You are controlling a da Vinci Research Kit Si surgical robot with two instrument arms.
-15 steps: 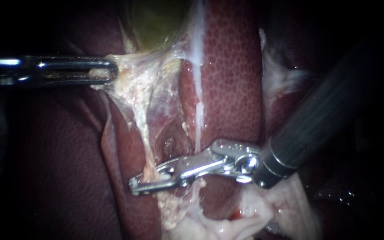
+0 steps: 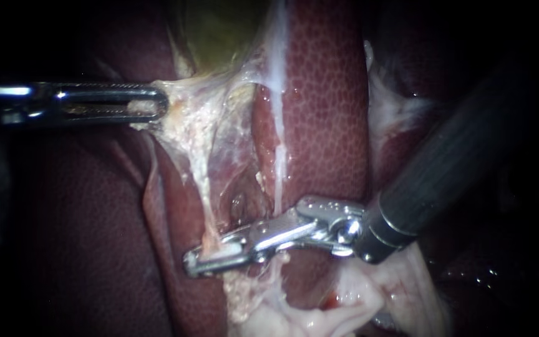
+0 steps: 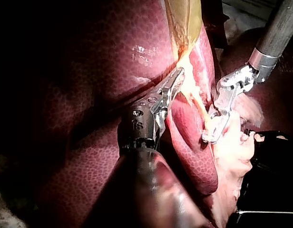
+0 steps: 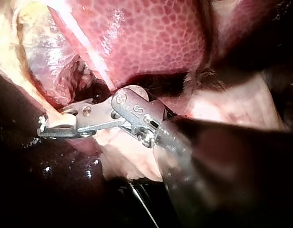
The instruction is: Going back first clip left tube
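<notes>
My left instrument (image 2: pixel 157 103) comes in from the left, its slotted jaws shut on pale tissue just below the greenish gallbladder (image 2: pixel 219 31), pulling it sideways. From that grip the left tube (image 2: pixel 205 195), a thin pale strand, runs down to my right instrument (image 2: pixel 206 254). Its jaws stand a little apart with the tube lying between them. The right wrist view shows a white clip across the tube in the gap of the right instrument (image 4: pixel 50 126). In the left wrist view the left instrument (image 3: pixel 177 77) holds yellowish tissue, with the right instrument (image 3: pixel 211 135) just beyond. The clip shows between the right instrument's jaws.
Dark red mottled liver (image 2: pixel 325 112) lies behind and on both sides of the tubes. A thin white strand (image 2: pixel 279 150) runs down the liver just right of the left tube. Loose pale fatty tissue (image 2: pixel 357 306) lies under the right shaft.
The gap between the right instrument's jaws has widened slightly around the tube, and the tips have edged a little to the right. The left instrument holds its grip, shifted slightly down.
</notes>
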